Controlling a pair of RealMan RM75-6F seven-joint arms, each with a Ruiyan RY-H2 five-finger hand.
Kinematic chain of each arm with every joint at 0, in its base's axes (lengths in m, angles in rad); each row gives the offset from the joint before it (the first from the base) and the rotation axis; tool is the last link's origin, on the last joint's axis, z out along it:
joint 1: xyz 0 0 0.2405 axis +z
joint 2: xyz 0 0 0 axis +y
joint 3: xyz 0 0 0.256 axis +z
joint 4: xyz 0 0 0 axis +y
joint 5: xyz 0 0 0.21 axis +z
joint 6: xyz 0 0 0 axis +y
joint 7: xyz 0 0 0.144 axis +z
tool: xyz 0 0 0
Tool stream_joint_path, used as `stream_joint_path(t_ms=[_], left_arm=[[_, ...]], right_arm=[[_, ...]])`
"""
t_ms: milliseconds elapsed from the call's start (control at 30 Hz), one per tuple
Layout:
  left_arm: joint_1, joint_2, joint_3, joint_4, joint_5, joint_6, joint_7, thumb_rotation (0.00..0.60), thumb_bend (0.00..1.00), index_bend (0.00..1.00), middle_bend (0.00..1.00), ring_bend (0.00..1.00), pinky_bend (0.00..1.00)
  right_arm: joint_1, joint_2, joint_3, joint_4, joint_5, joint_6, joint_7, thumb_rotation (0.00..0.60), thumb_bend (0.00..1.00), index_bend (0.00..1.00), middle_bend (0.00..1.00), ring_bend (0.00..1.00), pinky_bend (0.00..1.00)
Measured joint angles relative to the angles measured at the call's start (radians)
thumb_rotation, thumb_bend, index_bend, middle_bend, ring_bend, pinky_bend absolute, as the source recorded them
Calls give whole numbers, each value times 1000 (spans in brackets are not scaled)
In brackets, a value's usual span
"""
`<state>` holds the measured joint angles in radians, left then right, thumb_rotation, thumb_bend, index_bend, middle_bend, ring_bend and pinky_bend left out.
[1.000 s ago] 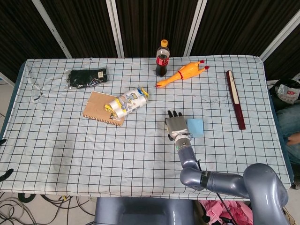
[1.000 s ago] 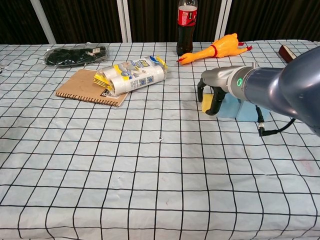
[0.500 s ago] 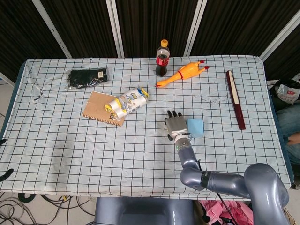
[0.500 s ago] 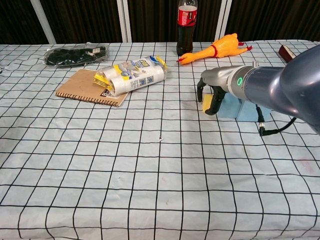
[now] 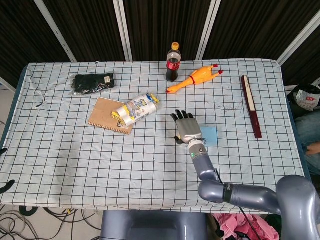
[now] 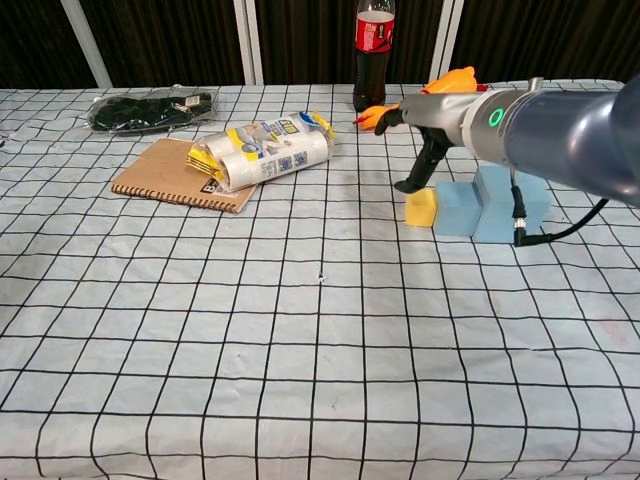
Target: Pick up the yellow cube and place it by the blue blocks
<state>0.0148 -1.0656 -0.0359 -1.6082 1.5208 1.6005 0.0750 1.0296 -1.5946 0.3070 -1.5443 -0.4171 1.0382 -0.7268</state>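
Note:
The yellow cube [image 6: 421,207] sits on the checked tablecloth, its right side against the light blue blocks [image 6: 495,203]. My right hand [image 6: 432,135] hovers just above the cube with its fingers spread and holds nothing; one finger [image 6: 419,177] points down toward the cube's top. In the head view the right hand [image 5: 187,127] covers the cube, and only the blue blocks [image 5: 210,136] show to its right. My left hand shows only its fingertips, at the left edge of the head view.
A cola bottle [image 5: 173,62] and a rubber chicken [image 5: 196,78] stand behind the hand. A brown notebook [image 5: 106,116] with a wrapped pack of rolls [image 5: 136,108] lies to the left, a black bag [image 5: 93,82] beyond, and a dark red bar [image 5: 251,105] at the right.
My right hand let go of the yellow cube, rose and opened its fingers. The cube stays on the cloth beside the blue blocks.

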Motion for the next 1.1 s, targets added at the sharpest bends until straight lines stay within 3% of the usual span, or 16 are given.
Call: stream_joint_path(t_ms=[167,300,533,667,767,967,1100], left_arm=[[-4,0,4,-2,8,-7,-5,600,38,190,56,0,0],[-6,-1,7,-3,15,-9,-5,600,37,190,56,0,0],[-6,-2,10,-5,22,-6,-2,600,37,190,56,0,0],[-4,-1,11,-6,26,0,-4,600,38,190,56,0,0],[-2,1,9,-3,24,5,-16,600,37,188,56,0,0],[-2,1,7,11,22,5,-26,600,37,188,56,0,0],[-4,2,9,10,20,-3,-28,600,37,188,56,0,0]], right_arm=[[-88,151,-2,-173,-105,63,68,600,303,99,0,0,91],[-196,290,-39,-314,-235,138,133,600,295,99,0,0,91],[-448,411,-215,-406,-614,330,290,600,284,99,0,0,91],[-639,423,-334,-357,-849,495,423,600,283,99,0,0,91],[-737,398,-384,-264,-940,591,508,600,283,99,0,0,91],[-864,317,-423,-78,-1013,674,576,600,283,99,0,0,91],[-892,306,-413,-56,-1029,683,593,600,283,98,0,0,91]])
